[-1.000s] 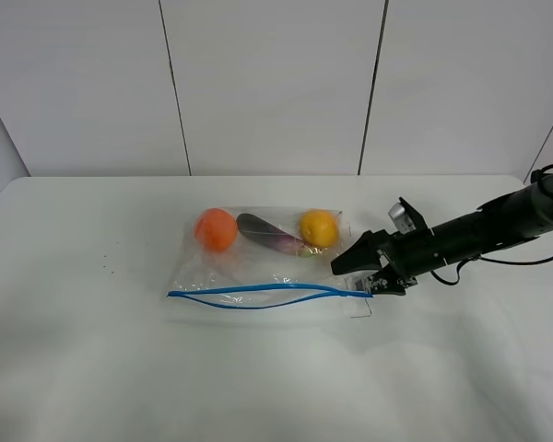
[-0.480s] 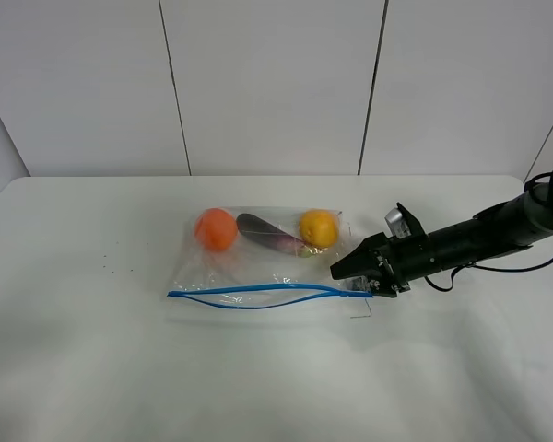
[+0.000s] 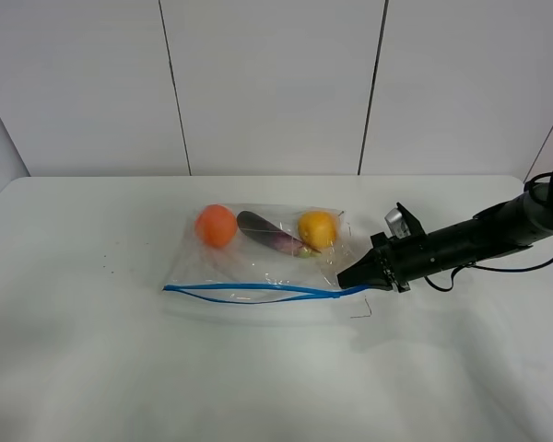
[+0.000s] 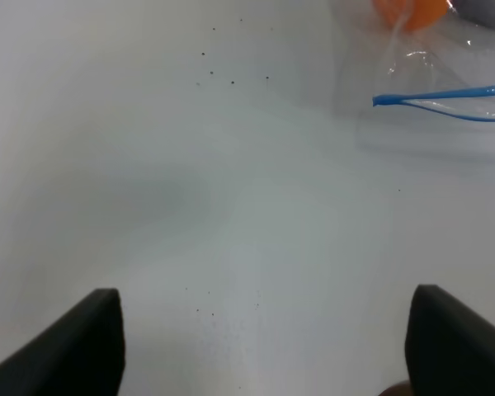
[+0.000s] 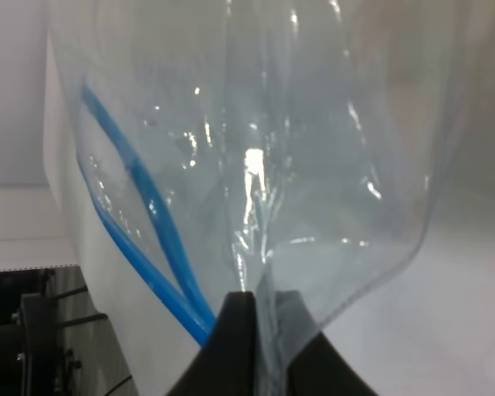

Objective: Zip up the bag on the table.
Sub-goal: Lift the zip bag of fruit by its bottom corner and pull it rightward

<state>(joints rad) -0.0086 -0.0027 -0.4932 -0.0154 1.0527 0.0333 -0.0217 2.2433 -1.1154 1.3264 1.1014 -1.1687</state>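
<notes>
The clear bag (image 3: 258, 262) lies on the white table (image 3: 120, 368), its blue zip strip (image 3: 249, 290) along the near edge. An orange (image 3: 216, 226), a purple eggplant (image 3: 272, 234) and a yellow fruit (image 3: 317, 229) show through it. My right gripper (image 3: 350, 276) is shut on the bag's right end by the zip strip. The right wrist view shows its tips (image 5: 260, 322) pinching the clear plastic (image 5: 313, 124) next to the blue strip (image 5: 140, 239). My left gripper (image 4: 264, 346) is open and empty above bare table, apart from the bag's left end (image 4: 429, 58).
The table's far edge meets a white panelled wall (image 3: 276, 83). Small dark specks (image 4: 231, 78) dot the table left of the bag. My right arm (image 3: 479, 235) reaches in from the right edge with a cable hanging from it.
My right gripper has closed on the bag's right end. The two blue zip lines have drawn closer together. The bag has slid a little.
</notes>
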